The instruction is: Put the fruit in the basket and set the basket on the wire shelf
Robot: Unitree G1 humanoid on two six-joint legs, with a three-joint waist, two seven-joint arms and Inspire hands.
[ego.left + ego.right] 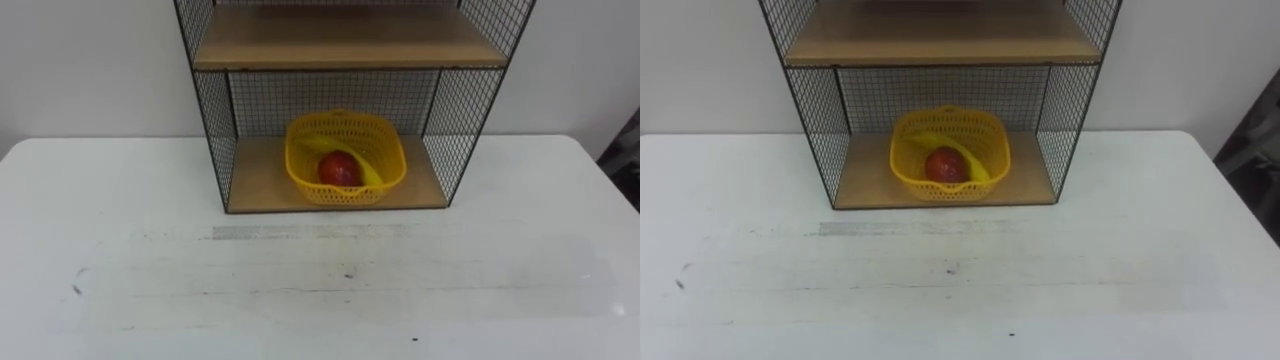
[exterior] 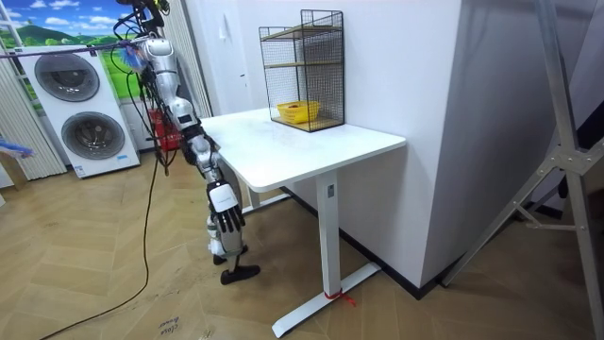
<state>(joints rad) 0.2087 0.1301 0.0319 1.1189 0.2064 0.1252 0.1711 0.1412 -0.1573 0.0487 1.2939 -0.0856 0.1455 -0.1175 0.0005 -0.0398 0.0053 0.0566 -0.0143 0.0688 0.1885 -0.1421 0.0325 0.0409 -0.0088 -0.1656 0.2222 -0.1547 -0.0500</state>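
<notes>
On the lower board [image 1: 262, 182] of the shelf [image 1: 455, 150], the basket [image 1: 300, 185] stands upright, roughly central between the two wire sides. Inside it lie an apple [image 1: 340, 168] and a banana [image 1: 371, 173], touching. No fruit lies on the table [image 1: 300, 290].

Finding: both parts of the task appear done. The step in hand is judged to be a check of the placement and a clean withdrawal.

Placement: the basket's front wall sits close to the board's front edge and appears not to overhang it, though the angle is too steep to be sure.

Hands: one is open; the other's state cannot be told. In the room view the robot stands at the table's edge opposite the shelf, one hand in sight, its fingers open.

Recommendations:
- Keep both arms low and clear of the table, since a knock could rock the shelf.
- If the basket needs seating deeper, push it with straight fingers low on the middle of its front wall, square to the shelf, so that it slides without turning.
- Stay under the upper board [image 1: 345, 40] and off the wire sides.
- Do not lift the basket again: tilting may roll the apple out
</notes>
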